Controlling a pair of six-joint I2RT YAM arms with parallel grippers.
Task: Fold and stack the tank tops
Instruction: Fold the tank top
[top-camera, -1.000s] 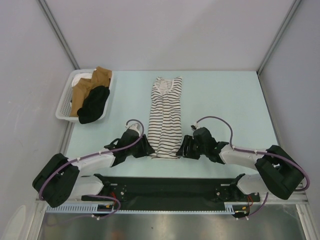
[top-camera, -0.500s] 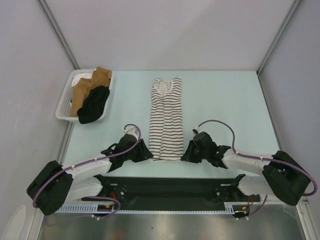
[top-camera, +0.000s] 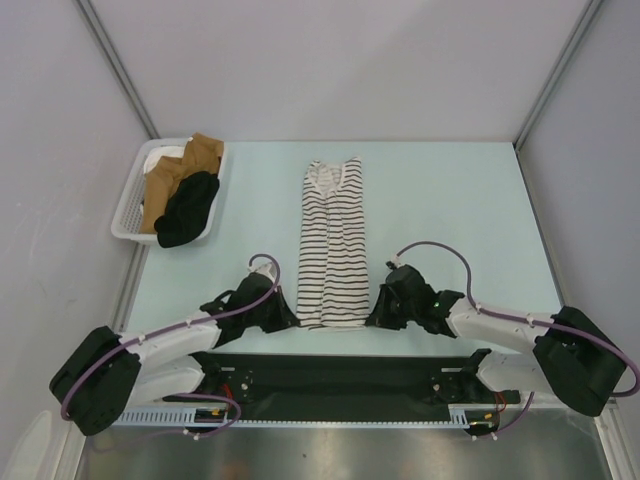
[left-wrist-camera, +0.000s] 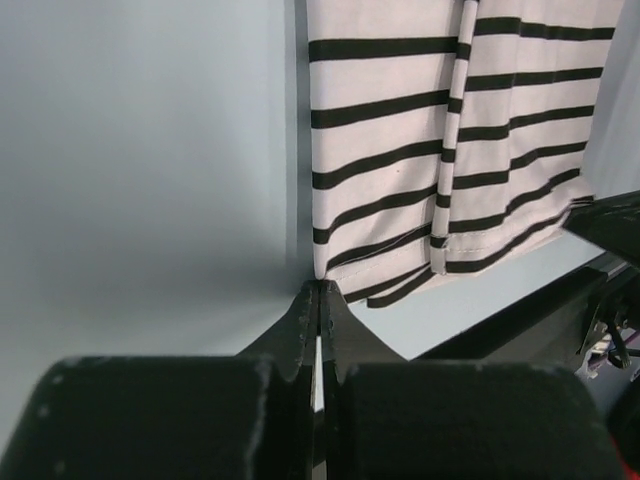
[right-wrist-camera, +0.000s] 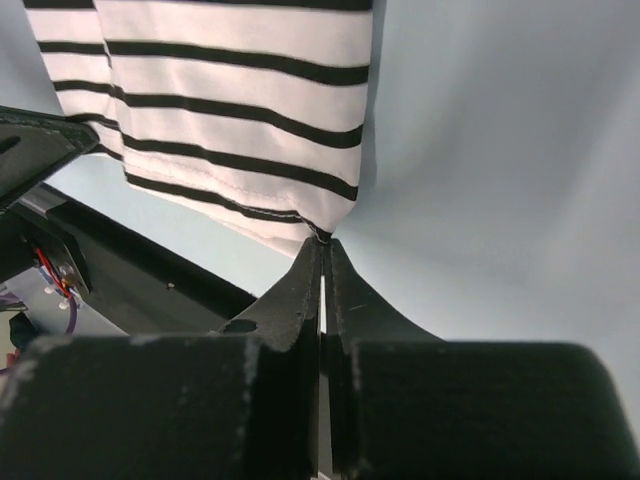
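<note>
The striped tank top lies folded into a long narrow strip down the middle of the table, neck at the far end. My left gripper is shut on the near left corner of its hem; in the left wrist view the jaw tips pinch that corner of the striped cloth. My right gripper is shut on the near right corner, its tips nipping the hem of the cloth. The black tank top lies crumpled in the basket at the left.
A white basket stands at the table's far left with brown garments beside the black top. The black mounting bar of the arm bases runs just on the near side of the hem. Grey walls close in on both sides.
Both grippers have gone from partly open to shut on the hem corners. Both arms have drawn back toward the near edge, and the hem now lies a little nearer.
</note>
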